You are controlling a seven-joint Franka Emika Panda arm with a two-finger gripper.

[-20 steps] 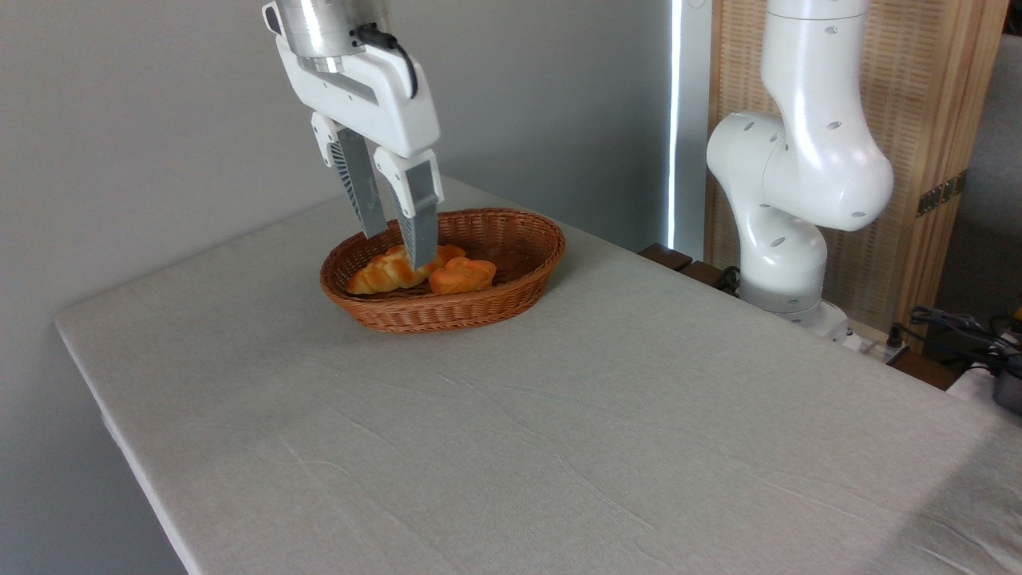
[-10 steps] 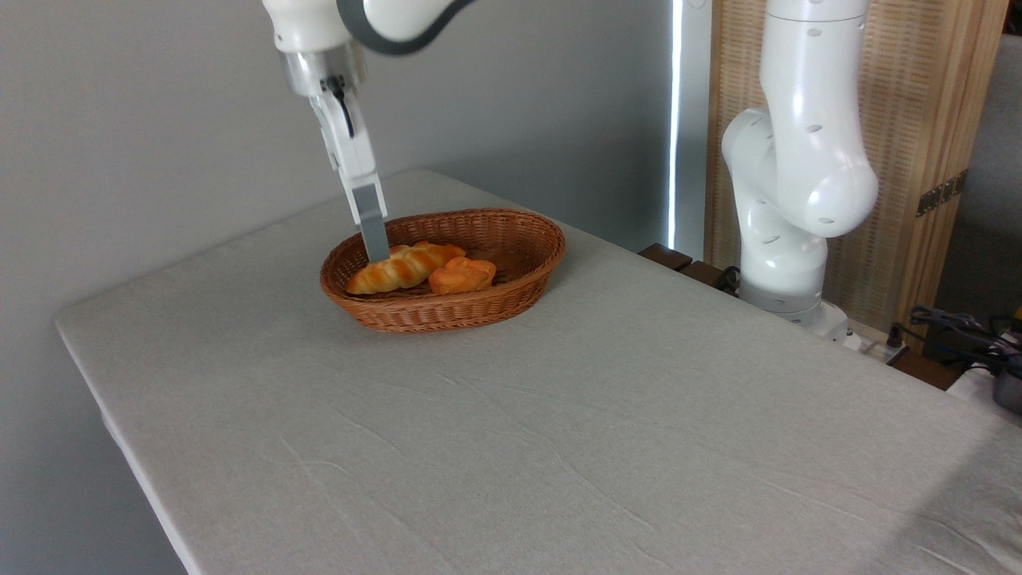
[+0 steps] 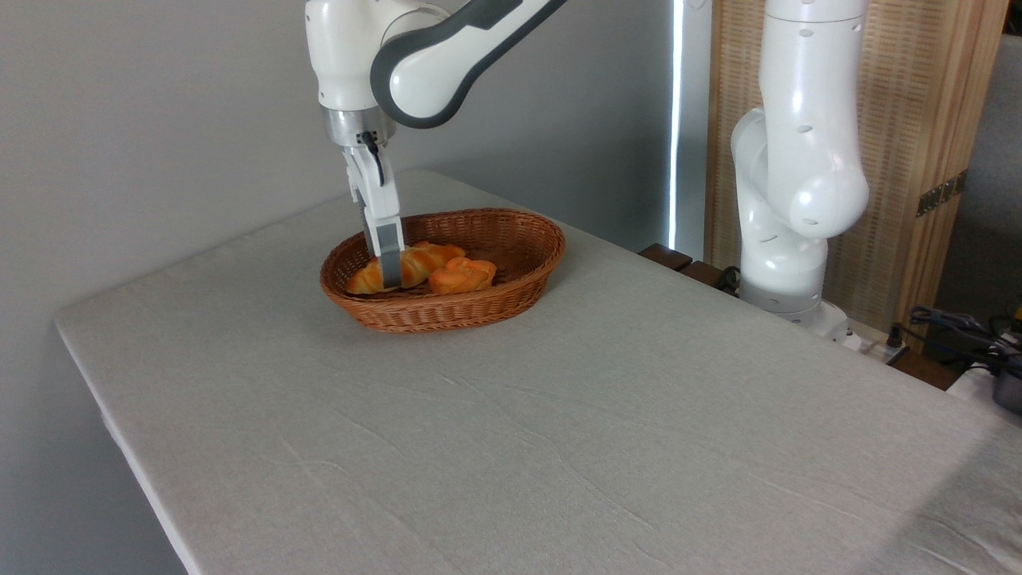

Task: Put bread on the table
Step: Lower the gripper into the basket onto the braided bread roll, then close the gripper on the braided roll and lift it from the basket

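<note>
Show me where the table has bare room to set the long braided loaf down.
The light grey cloth-covered table is bare in front of the brown oval wicker basket to the near edge, and right of it toward the white arm base. The basket is crowded: braided loaf, round orange bun, gripper.

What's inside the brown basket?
The wicker basket holds a long braided bread and a smaller round bun. The robot's hand reaches in and covers the middle of the bread.
</note>
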